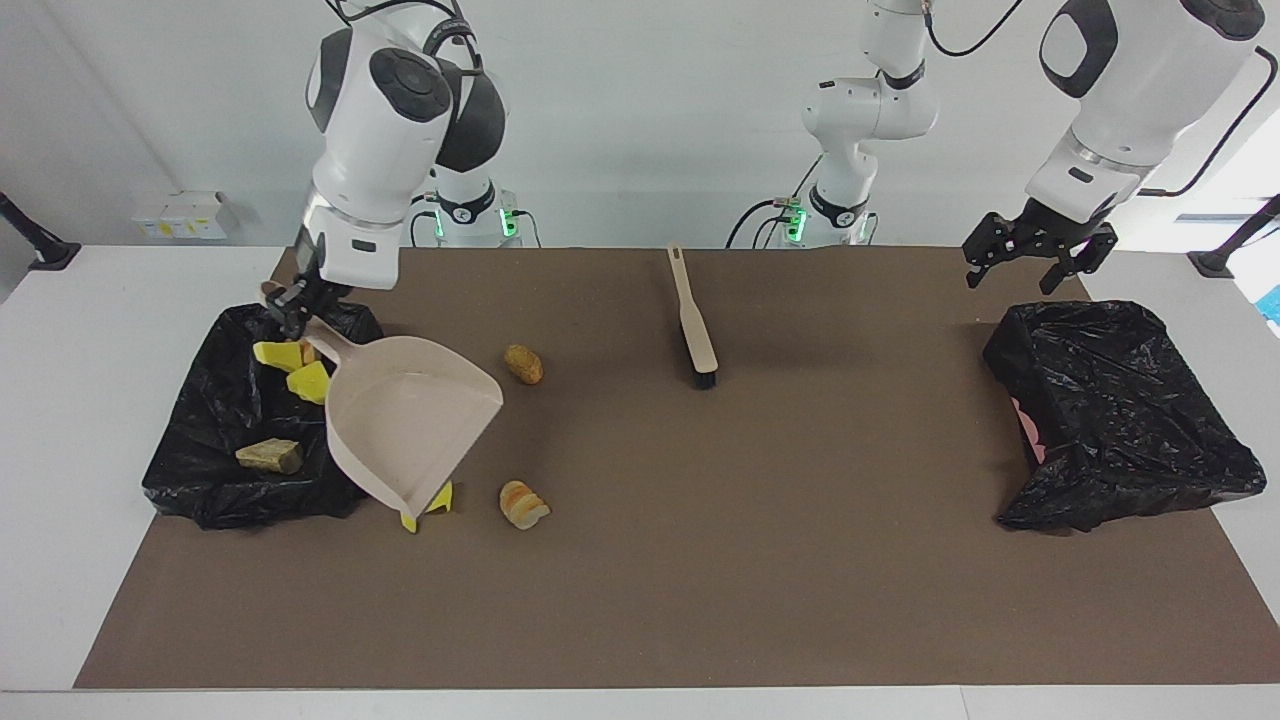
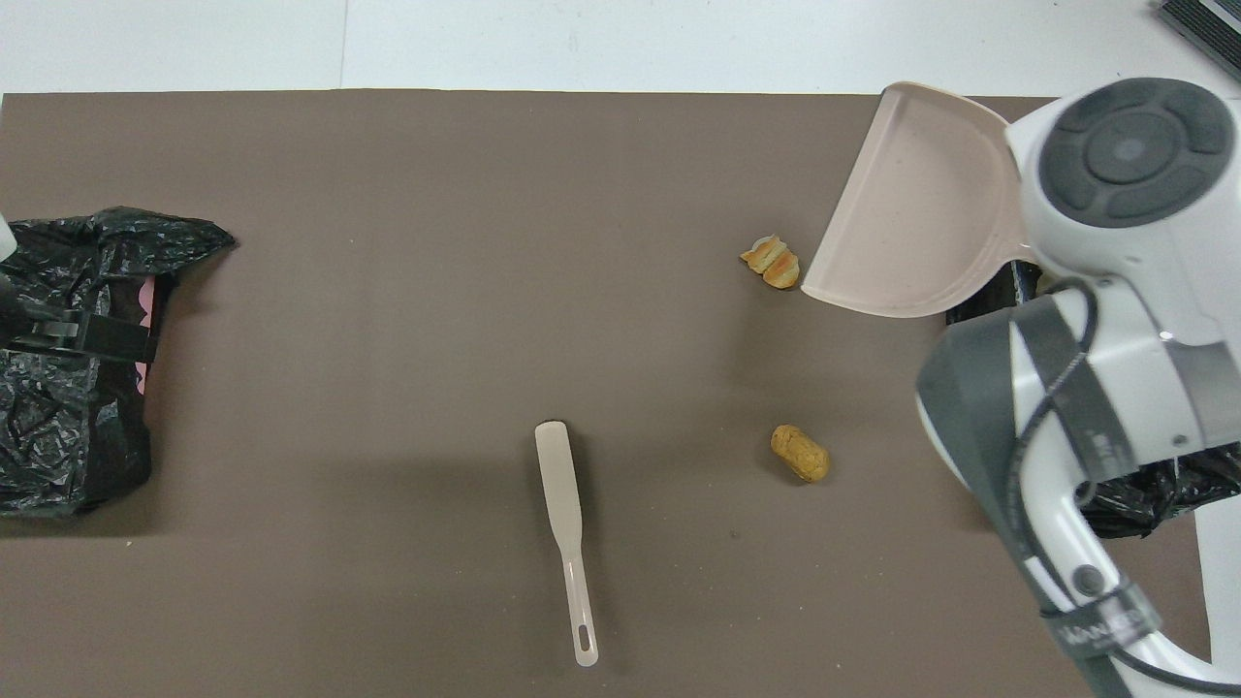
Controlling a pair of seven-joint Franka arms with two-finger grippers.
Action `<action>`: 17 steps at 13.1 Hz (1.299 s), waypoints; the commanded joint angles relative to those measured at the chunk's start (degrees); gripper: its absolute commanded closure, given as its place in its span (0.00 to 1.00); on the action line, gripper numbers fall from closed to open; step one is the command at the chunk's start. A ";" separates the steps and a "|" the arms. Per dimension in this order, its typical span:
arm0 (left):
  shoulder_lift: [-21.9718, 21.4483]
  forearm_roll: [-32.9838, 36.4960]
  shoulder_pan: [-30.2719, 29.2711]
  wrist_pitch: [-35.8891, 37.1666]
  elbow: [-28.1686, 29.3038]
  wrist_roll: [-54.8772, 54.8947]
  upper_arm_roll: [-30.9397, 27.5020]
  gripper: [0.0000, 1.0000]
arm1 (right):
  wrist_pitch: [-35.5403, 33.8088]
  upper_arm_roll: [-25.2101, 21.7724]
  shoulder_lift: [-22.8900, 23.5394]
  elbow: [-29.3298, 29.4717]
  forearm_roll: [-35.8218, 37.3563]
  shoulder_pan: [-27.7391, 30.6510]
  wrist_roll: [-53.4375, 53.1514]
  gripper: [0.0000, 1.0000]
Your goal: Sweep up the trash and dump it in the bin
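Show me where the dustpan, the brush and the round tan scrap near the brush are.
dustpan (image 1: 405, 420): facing view, on the pan's inner floor.
brush (image 1: 693, 318): facing view, on the beige back above the bristles.
round tan scrap (image 1: 523, 364): facing view, its middle.
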State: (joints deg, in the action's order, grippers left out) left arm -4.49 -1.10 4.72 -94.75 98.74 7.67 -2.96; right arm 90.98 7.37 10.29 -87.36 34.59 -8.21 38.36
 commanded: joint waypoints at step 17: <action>-2.89 1.19 -0.41 0.10 2.25 -3.62 0.32 0.00 | 3.06 0.10 36.54 34.71 -36.08 -19.21 -80.11 1.00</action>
State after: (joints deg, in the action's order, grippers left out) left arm -6.26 -1.10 4.74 -94.74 100.18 4.63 -3.02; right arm 93.26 7.60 43.60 -56.83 0.29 -27.00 -39.59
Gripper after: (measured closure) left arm 0.000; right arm 0.687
